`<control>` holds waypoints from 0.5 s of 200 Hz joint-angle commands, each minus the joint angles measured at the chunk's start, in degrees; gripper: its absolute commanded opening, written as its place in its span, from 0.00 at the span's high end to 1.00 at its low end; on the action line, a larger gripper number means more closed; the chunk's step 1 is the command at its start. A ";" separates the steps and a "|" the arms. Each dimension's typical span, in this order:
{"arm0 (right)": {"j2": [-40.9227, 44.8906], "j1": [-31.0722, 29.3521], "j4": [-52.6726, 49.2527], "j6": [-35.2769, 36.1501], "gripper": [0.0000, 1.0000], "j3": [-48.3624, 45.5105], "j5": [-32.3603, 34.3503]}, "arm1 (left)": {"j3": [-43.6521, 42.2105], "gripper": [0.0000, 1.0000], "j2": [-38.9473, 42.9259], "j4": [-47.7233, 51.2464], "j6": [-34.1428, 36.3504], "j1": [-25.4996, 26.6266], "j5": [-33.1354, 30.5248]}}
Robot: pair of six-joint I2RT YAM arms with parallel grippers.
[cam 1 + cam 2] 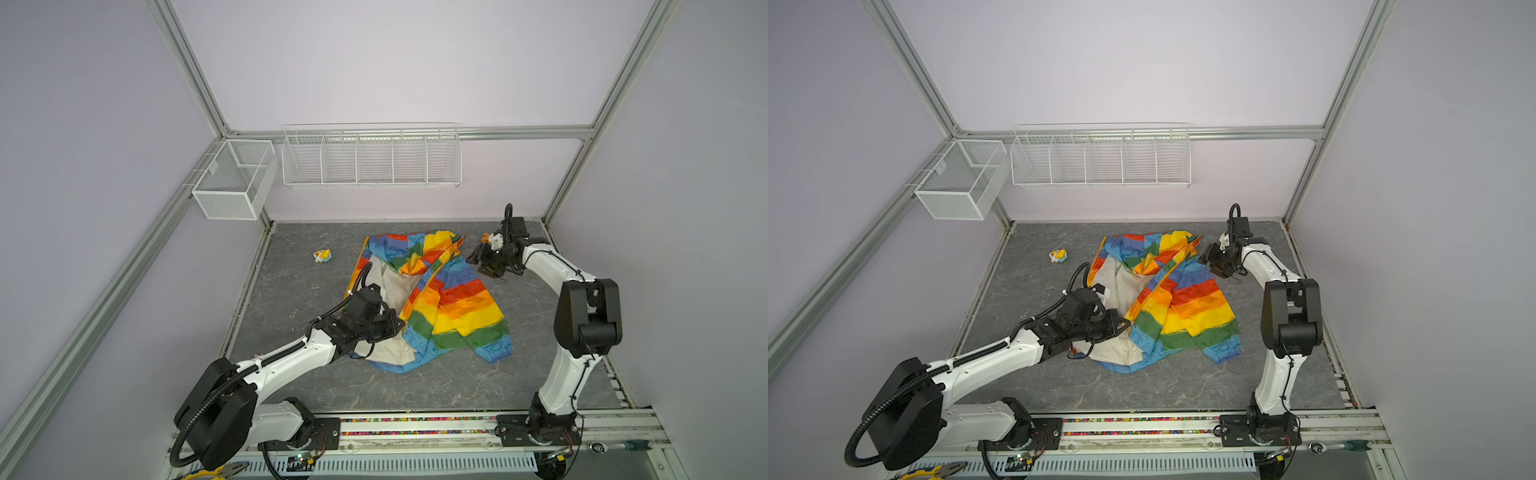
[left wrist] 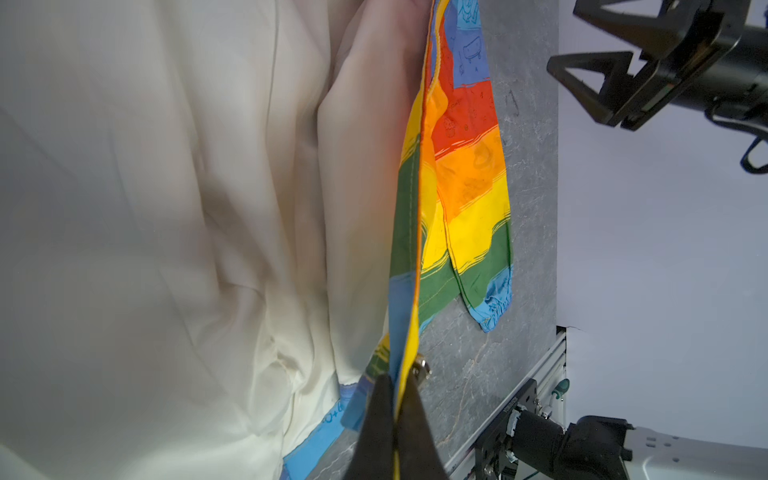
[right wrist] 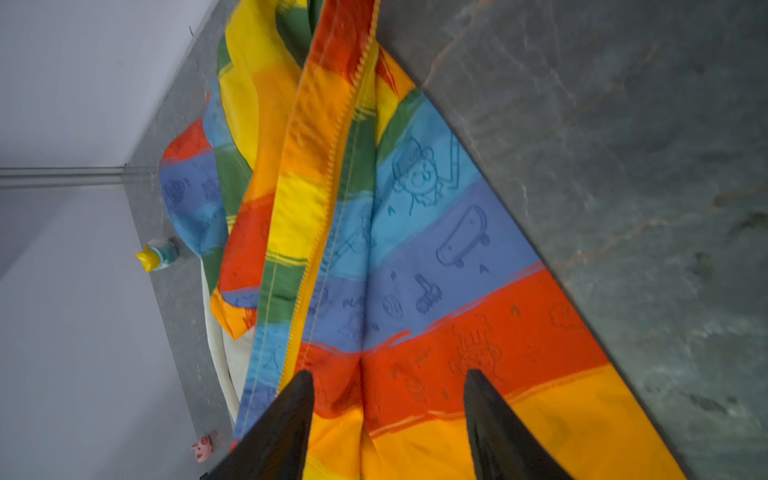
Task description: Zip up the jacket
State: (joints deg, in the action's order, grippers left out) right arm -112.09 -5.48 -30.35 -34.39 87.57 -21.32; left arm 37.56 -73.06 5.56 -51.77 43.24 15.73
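The jacket (image 1: 461, 305) has broad stripes of red, orange, yellow, green and 2 blues. Thin line doodles, a skateboard among them, run over the blue and red bands. Its lining (image 2: 166, 208) is plain cream. The surface (image 1: 299, 299) is dark grey, veined like marble. A small toy (image 1: 322, 254) shows yellow, white and teal. The wire rack (image 1: 372, 160) and the mesh basket (image 1: 232, 183) are white.

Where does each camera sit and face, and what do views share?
Top view: high in front, looking down on rainbow-striped rain jacket, grey marbled table; left arm, right arm show.
Top view: alongside, same aim, same jacket.
Left wrist: left arm, facing along left gripper, shut on jacket's zipper edge.
Right wrist: right arm, facing past open right gripper onto jacket.
Shared: jacket everywhere.
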 commanded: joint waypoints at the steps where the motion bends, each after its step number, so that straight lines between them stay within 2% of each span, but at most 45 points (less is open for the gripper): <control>1: -5.35 -0.24 2.13 -3.66 0.40 6.73 0.40 | -1.75 1.00 0.79 -2.46 -1.51 0.00 0.71; 38: -15.32 -0.24 3.71 -8.23 0.43 18.07 0.06 | -3.11 1.00 1.30 -3.10 -1.91 0.00 0.82; 100: -25.17 -0.24 5.70 -12.14 0.53 27.64 -0.31 | -3.28 1.00 0.20 -3.62 -1.91 0.00 1.76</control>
State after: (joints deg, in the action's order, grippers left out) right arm -134.74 -5.48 -25.98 -43.64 112.05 -21.26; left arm 34.92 -72.95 3.22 -52.97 43.24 16.64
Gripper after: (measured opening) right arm 0.491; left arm 0.047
